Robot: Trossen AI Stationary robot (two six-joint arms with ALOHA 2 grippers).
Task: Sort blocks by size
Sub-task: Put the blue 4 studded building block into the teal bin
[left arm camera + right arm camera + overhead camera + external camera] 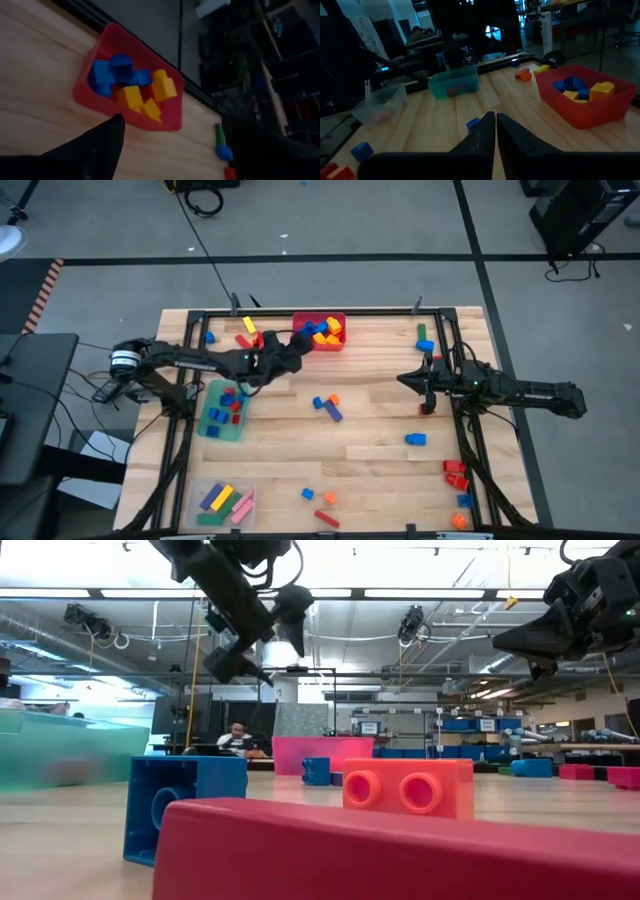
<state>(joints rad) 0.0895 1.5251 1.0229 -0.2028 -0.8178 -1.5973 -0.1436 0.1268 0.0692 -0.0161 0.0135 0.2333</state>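
The blocks are partly sorted and partly loose. A red bin (320,332) at the far edge holds blue, yellow and orange blocks (131,82). A green bin (222,408) holds small blue and red ones. A clear bin (222,502) holds long bars. Loose blocks lie mid-table (326,404), at the far left (246,332) and at the near right (456,474). My left gripper (297,346) hovers open above the table just left of the red bin, with nothing between its fingers. My right gripper (495,119) waits shut and level at the right, holding nothing.
A black frame (190,315) runs around the tabletop. A green bar and a blue block (424,340) lie at the far right, and a lone blue block (415,439) lies right of centre. A blue block, an orange block and a red bar lie in the middle near part (380,470). A person sits far behind the table (237,737).
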